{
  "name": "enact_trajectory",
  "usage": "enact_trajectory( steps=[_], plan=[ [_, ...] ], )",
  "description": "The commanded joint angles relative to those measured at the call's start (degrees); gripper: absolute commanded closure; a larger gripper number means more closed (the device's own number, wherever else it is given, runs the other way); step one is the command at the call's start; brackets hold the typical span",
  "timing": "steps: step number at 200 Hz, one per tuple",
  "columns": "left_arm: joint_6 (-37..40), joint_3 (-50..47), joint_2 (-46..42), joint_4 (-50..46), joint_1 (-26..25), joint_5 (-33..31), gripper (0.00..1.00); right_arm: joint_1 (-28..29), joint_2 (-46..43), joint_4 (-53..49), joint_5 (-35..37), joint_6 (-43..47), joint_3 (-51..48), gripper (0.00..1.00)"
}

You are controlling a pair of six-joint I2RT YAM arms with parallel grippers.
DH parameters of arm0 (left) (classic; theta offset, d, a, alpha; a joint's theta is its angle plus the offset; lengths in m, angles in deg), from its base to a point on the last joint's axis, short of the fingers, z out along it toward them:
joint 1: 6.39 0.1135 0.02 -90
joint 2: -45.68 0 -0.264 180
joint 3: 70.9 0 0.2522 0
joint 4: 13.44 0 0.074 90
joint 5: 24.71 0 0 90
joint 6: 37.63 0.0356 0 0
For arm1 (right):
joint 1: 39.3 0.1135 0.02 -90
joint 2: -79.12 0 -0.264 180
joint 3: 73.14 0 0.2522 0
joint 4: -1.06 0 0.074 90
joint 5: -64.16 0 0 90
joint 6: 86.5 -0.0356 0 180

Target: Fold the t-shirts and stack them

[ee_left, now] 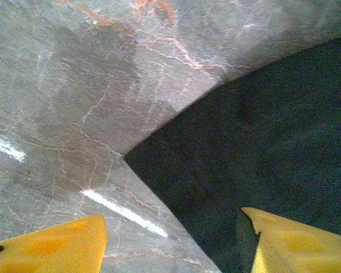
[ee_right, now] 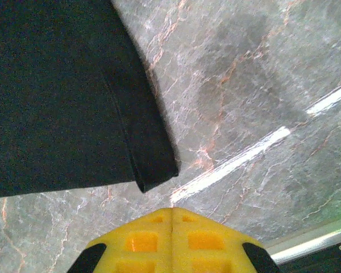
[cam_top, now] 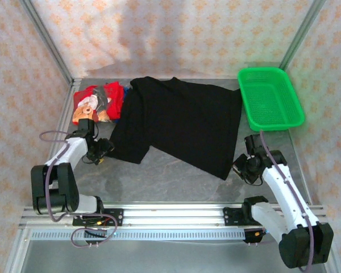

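The large black t-shirt (cam_top: 176, 122) lies spread flat across the middle of the table. A red t-shirt (cam_top: 99, 101) with a cartoon print sits folded at the back left, and a sliver of blue cloth (cam_top: 124, 94) shows at its edge. My left gripper (cam_top: 105, 149) is at the black shirt's near-left corner (ee_left: 250, 148) and stands open (ee_left: 173, 250), one yellow finger (ee_left: 295, 244) over the cloth and the other over bare table. My right gripper (cam_top: 238, 165) is shut (ee_right: 171, 213) with nothing in it, just off the shirt's near-right corner (ee_right: 153, 170).
A green mesh basket (cam_top: 270, 96) stands at the back right, past the black shirt's edge. The grey marble tabletop (cam_top: 170, 176) shows bare between the shirt and the arm bases. Patterned walls close in the back and both sides.
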Motion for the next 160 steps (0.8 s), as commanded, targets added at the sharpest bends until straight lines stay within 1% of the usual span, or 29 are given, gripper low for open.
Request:
enact_trajectory(
  steps=[1, 18, 27, 37, 44, 55, 62, 83, 94, 98, 110, 125, 141, 160],
  plan=[
    [0.15, -1.14, 2.61, 3.48, 0.58, -1.37, 0.41, -0.33, -0.73, 3.11, -4.05, 0.37, -1.31, 0.94],
    [-0.44, -0.96, 4.98, 5.77, 0.51, -1.23, 0.44, -0.31, -0.68, 4.15, -5.34, 0.63, -1.84, 0.81],
    [-0.59, -0.94, 6.01, 6.94, 0.51, -1.41, 0.45, -0.33, -0.60, 4.67, -6.62, 0.87, -2.26, 0.72],
    [-0.94, -1.14, 7.22, 8.37, 0.51, -1.77, 0.46, -0.20, -0.44, 5.18, -7.64, 0.89, -2.73, 0.67],
    [-1.05, -1.05, 8.18, 9.28, 0.53, -1.73, 0.49, 0.00, -0.41, 5.46, -8.07, 0.85, -3.16, 0.65],
    [-1.44, -1.00, 10.10, 11.11, 0.54, -1.11, 0.58, 0.49, -0.29, 5.91, -8.25, 0.82, -3.69, 0.62],
    [-1.79, -0.85, 11.30, 11.83, 0.51, -0.90, 0.65, 0.90, -0.04, 6.20, -8.38, 0.68, -4.00, 0.61],
    [-2.07, -0.76, 13.58, 13.17, 0.48, -0.31, 0.83, 3.63, 1.90, 8.77, -9.46, -0.50, -4.94, 0.59],
    [-1.72, -1.13, 13.53, 13.21, 0.38, -0.38, 0.90, 5.96, 3.62, 9.65, -8.24, -1.08, -4.95, 0.59],
    [-1.61, -1.33, 13.47, 13.13, 0.37, -0.47, 0.91, 7.17, 4.74, 10.24, -7.49, -1.26, -4.86, 0.59],
    [-1.07, -1.80, 13.19, 12.72, 0.39, -0.96, 0.94, 8.39, 6.35, 10.92, -6.37, -1.78, -4.70, 0.60],
    [-0.79, -2.78, 13.09, 12.94, 0.42, -0.64, 0.98, 9.37, 8.22, 11.69, -3.91, -2.06, -4.60, 0.63],
    [-0.97, -3.71, 12.79, 13.45, 0.41, -0.39, 0.99, 9.66, 9.91, 13.15, -3.78, -2.25, -4.57, 0.64],
    [-1.06, -4.48, 12.13, 13.90, 0.25, 0.26, 1.00, 11.28, 12.03, 13.55, -3.31, -2.38, -3.99, 0.64]
  ],
)
